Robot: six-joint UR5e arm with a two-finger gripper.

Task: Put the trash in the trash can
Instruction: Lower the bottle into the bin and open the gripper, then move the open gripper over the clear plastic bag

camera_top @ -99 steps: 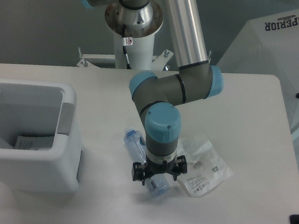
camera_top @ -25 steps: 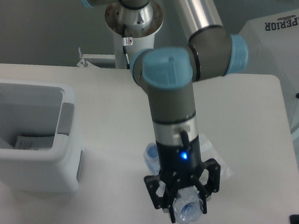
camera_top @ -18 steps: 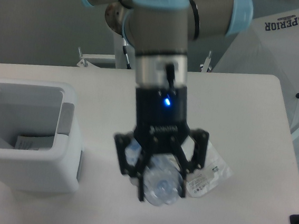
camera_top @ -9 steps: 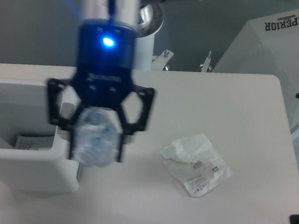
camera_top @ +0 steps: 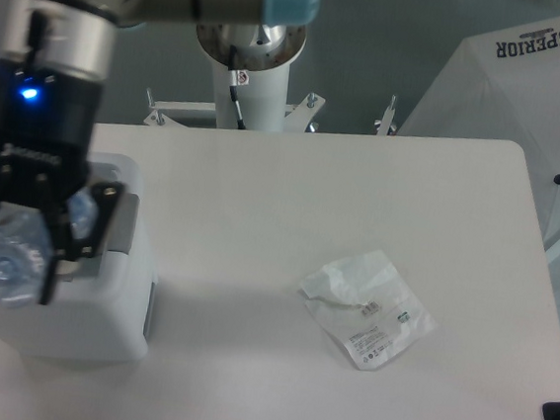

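The gripper (camera_top: pixel 9 263) hangs over the trash can (camera_top: pixel 101 322) at the left of the table (camera_top: pixel 313 174), its 2 fingers (camera_top: pixel 57 258) clamped on 1 clear blue-tinted bottle (camera_top: pixel 8 255). The bottle's long axis runs roughly toward the camera, so an end faces the lens; which end is unclear. 1 transparent bag (camera_top: pixel 368 306) with a white label lies flat on the table, well apart to the right.
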